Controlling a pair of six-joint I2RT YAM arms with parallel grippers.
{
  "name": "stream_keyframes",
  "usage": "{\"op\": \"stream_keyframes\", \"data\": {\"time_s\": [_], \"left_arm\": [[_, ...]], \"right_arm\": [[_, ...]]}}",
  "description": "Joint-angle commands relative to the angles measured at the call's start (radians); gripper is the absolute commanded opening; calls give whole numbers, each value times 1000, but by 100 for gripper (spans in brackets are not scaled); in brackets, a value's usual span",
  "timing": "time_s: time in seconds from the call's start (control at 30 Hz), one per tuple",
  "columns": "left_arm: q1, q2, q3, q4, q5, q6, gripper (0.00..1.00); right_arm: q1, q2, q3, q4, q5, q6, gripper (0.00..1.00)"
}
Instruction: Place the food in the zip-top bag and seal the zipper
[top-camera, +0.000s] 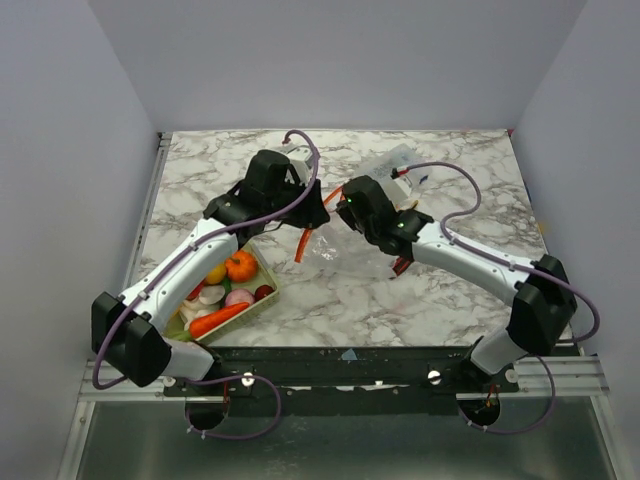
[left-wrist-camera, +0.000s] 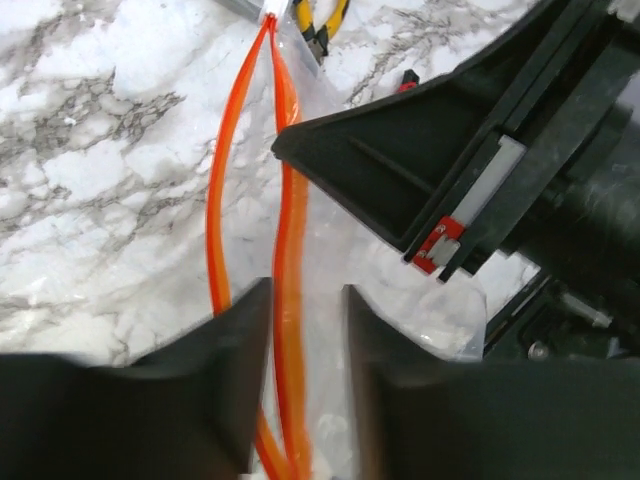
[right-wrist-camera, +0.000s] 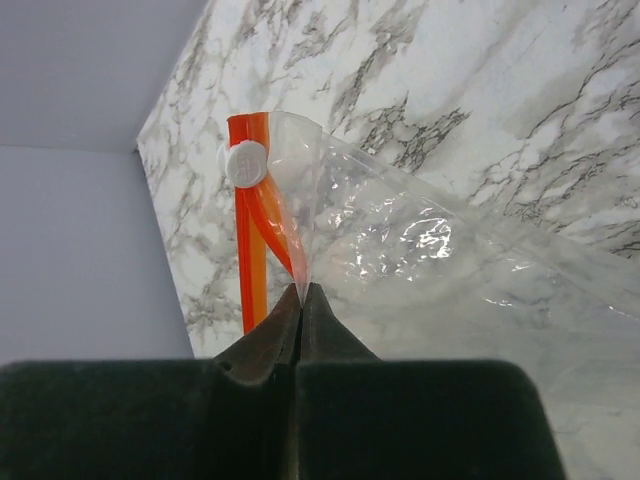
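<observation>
Left gripper (left-wrist-camera: 305, 300): jaws stood part-open, one orange band of the zipper (left-wrist-camera: 290, 200) running between its fingers, not clamped as far as I could see. Right gripper (right-wrist-camera: 301, 300): jaws were pressed together, pinching the mouth edge of the zip-top bag (right-wrist-camera: 420, 260) just below a white slider (right-wrist-camera: 245, 163). Only the right arm held the bag over the middle of the marble table (top-camera: 450, 300), its two zipper bands apart. Food (top-camera: 240, 266) lay in a basket (top-camera: 274, 288) beside the left arm — pumpkin and carrot among it.
</observation>
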Motion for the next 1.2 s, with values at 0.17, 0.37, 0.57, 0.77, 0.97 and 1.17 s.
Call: {"op": "stream_keyframes", "data": {"time_s": [0.17, 0.37, 0.57, 0.77, 0.97, 1.17], "left_arm": [[15, -195, 20, -56, 147, -46, 77], [95, -250, -24, -119, 124, -58, 77], [128, -233, -118, 0, 351, -146, 76], [122, -250, -150, 50, 374, -181, 55], [118, -225, -111, -38, 277, -118, 35], [118, -200, -59, -98, 170, -63, 0]], "right_arm": [[-91, -241, -312, 502, -287, -187, 0], [-143, -365, -474, 755, -523, -298, 0], [-153, -368, -476, 830, -677, -325, 0], [-153, -361, -457, 844, -729, -328, 0], [-153, -334, -441, 830, -766, -328, 0], [-153, -279, -349, 684, -804, -356, 2]]}}
